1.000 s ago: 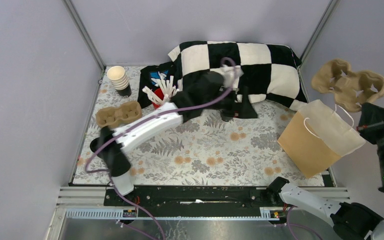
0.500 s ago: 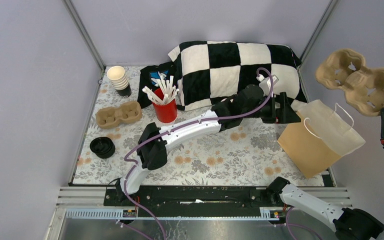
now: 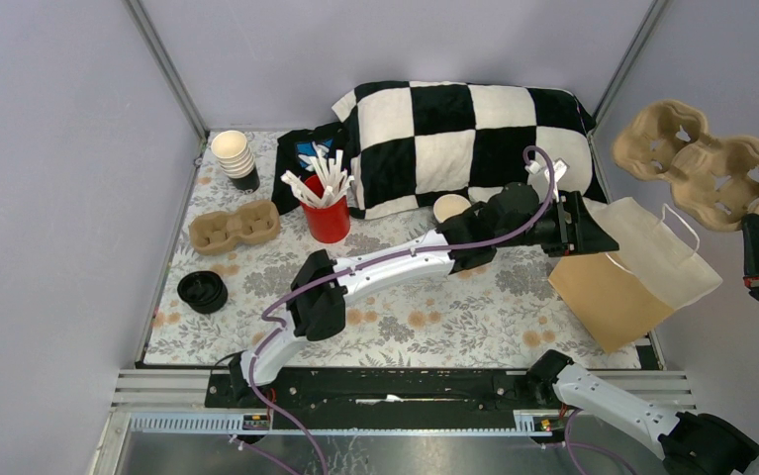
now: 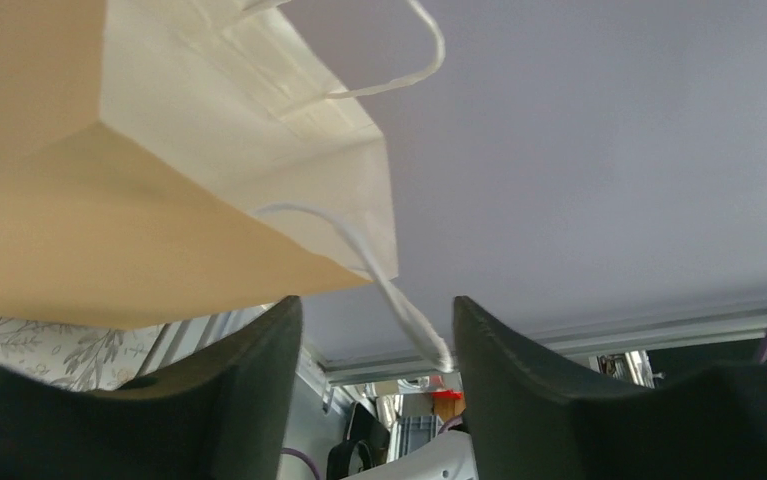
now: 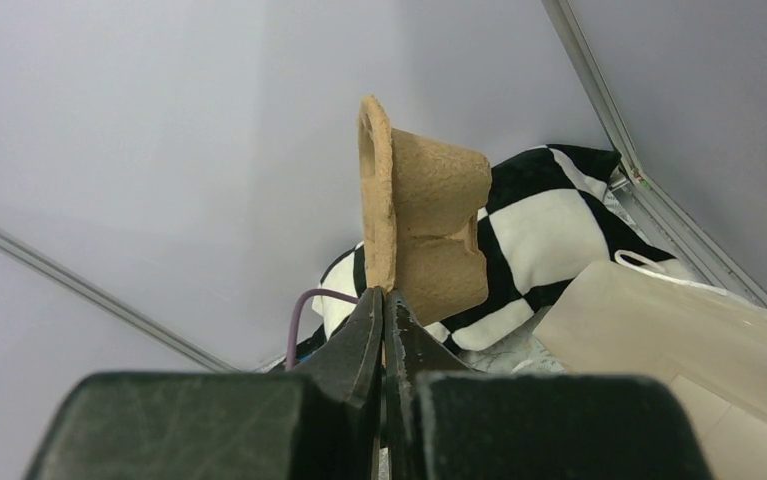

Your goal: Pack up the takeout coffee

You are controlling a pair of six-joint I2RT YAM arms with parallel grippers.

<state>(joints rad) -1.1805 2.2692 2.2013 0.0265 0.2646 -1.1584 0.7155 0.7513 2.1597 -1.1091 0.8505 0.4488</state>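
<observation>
Floral surface [image 3: 405, 297], and the left hand [image 4: 377, 320] sits half-open and empty by the paper bag [image 3: 632, 267] at right. Right hand [image 5: 384, 300] pinches the pulp cup carrier [image 3: 707, 168] aloft, upper right.

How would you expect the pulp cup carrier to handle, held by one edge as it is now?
Probably light and fairly stiff: the right gripper holds the carrier aloft by one thin edge, and it shows no sag. The moulded pulp may crease or tear at that pinch if swung.
</observation>
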